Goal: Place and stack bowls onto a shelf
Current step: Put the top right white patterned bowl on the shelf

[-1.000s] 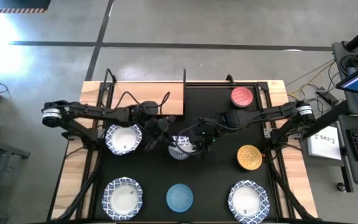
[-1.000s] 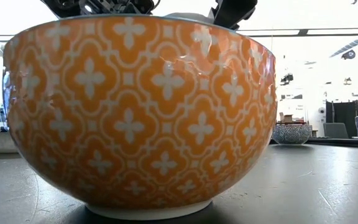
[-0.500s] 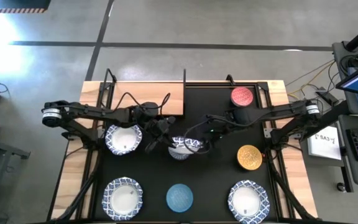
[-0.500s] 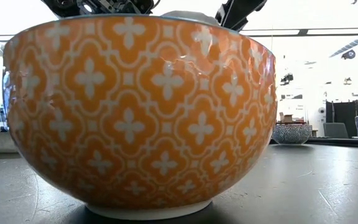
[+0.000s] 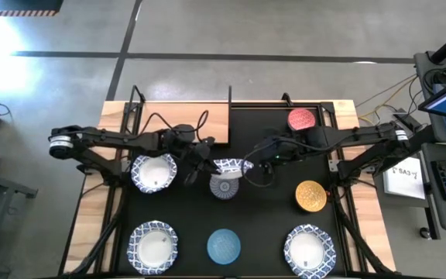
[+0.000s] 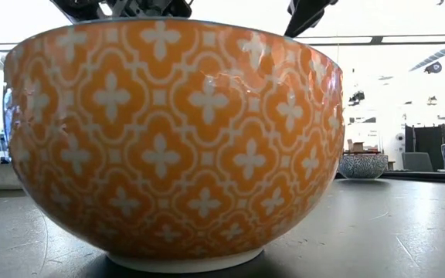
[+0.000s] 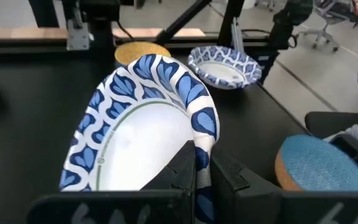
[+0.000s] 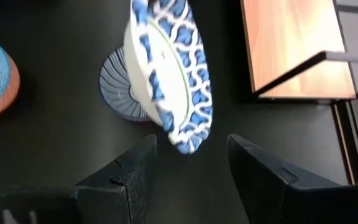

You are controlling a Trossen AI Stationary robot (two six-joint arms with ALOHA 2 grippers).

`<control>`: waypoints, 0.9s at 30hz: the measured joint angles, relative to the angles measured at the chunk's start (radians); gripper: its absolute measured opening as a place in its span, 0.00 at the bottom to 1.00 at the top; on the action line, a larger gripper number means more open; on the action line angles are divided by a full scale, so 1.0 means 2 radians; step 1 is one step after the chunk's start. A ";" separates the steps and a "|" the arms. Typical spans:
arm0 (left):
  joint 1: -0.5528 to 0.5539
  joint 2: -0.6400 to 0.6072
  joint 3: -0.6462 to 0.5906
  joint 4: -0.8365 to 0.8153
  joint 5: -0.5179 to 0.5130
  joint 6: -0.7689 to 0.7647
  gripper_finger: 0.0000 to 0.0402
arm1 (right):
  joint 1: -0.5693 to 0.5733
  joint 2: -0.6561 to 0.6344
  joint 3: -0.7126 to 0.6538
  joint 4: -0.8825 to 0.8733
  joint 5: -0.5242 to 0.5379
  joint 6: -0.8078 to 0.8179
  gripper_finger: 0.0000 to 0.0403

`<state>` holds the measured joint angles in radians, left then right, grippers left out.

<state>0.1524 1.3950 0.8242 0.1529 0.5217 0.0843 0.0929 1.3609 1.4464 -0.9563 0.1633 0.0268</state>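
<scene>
My left gripper is shut on a white bowl with a blue patterned rim, held tilted above the blue-grey radial bowl, which rests on the black mat. In the left wrist view the white bowl stands on edge, its rim bent. My right gripper is open just to the bowl's right and touches nothing; its wrist view shows the bowl ahead of the spread fingers. The light-wood shelf is at the far left. My left gripper pinches the white bowl's rim with one finger inside the bowl and one outside. The fingers come roughly level from the table's left. The bowl is lifted clear and tilted on edge, its hollow toward the left arm, and the rim is bent at the hold.
On the mat rest white blue-rimmed bowls, a light-blue bowl that fills the low view, a yellow bowl, and a red bowl. Black posts stand at the shelf's edges.
My left gripper has lifted the white bowl off the blue-grey bowl and tipped it on edge, carrying it toward the far edge. The blue-grey bowl now shows uncovered. My right gripper has drawn back toward the table's right and far side, away from the bowl.
</scene>
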 joint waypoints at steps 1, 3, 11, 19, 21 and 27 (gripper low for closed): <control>0.000 -0.006 0.000 -0.004 0.000 -0.003 0.01 | 0.000 0.001 0.000 -0.005 0.001 0.001 0.46; 0.000 -0.019 0.000 -0.023 0.000 -0.005 0.01 | 0.000 0.003 0.000 -0.012 0.006 0.010 0.46; 0.001 -0.088 0.000 -0.192 -0.164 0.009 0.01 | -0.001 0.018 0.000 -0.034 0.024 0.021 0.46; 0.001 -0.138 0.000 -0.311 -0.430 -0.041 0.01 | -0.001 0.032 0.000 -0.036 0.024 0.022 0.46; 0.002 -0.139 0.000 -0.338 -0.501 -0.051 0.01 | -0.001 0.033 0.000 -0.036 0.024 0.022 0.46; 0.024 -0.109 0.000 -0.392 -0.586 -0.075 0.01 | -0.001 0.034 0.000 -0.042 0.024 0.035 0.46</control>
<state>0.2005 1.1771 0.8242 -0.6303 -0.6504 -0.0661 0.0914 1.4281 1.4456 -1.0399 0.2114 0.0961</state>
